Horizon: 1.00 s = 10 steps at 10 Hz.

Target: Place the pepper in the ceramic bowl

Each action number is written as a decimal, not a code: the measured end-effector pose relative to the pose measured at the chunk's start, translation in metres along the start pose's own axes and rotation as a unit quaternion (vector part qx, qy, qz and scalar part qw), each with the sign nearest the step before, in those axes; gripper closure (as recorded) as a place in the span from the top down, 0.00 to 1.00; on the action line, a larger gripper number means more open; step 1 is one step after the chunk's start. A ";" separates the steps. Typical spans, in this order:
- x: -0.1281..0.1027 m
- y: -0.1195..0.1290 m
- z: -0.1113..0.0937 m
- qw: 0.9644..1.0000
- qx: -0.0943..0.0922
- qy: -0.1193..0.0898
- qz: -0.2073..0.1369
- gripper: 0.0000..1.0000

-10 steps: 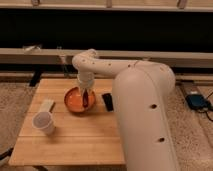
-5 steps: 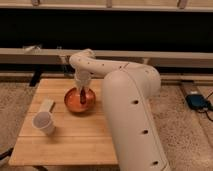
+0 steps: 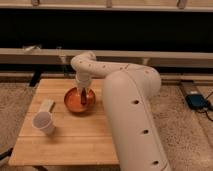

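Note:
The ceramic bowl point(image 3: 72, 102), orange inside with a darker rim, sits on the wooden table point(image 3: 75, 140) left of centre. My gripper point(image 3: 83, 96) points down into the bowl's right half from above. It is opening to release the pepper point(image 3: 83, 99), a small dark red sliver that hangs upright at its tip, just over the bowl's inside. The white arm fills the right of the view and hides the table's right side.
A white translucent cup point(image 3: 44, 122) stands on the table's left front. A small pale block point(image 3: 46, 105) lies just behind it, left of the bowl. A rail and dark wall run behind the table. A blue device point(image 3: 196, 101) lies on the floor at right.
The arm's bulk has swung left and nearer the camera, covering the black object right of the bowl. The gripper stays over the bowl, slightly lower.

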<state>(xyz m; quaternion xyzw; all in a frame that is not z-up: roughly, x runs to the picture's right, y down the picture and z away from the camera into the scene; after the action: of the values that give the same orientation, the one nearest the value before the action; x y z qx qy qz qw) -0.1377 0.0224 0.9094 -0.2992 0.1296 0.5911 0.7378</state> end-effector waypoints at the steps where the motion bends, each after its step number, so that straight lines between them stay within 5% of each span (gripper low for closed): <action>1: 0.000 0.001 -0.001 1.000 -0.003 -0.005 0.001 0.80; 10: -0.005 -0.001 -0.043 0.998 -0.023 -0.052 -0.007 0.80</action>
<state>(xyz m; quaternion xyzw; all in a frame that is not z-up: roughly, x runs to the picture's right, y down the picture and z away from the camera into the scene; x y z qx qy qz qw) -0.1316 -0.0071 0.8787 -0.2860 0.0757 0.6033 0.7406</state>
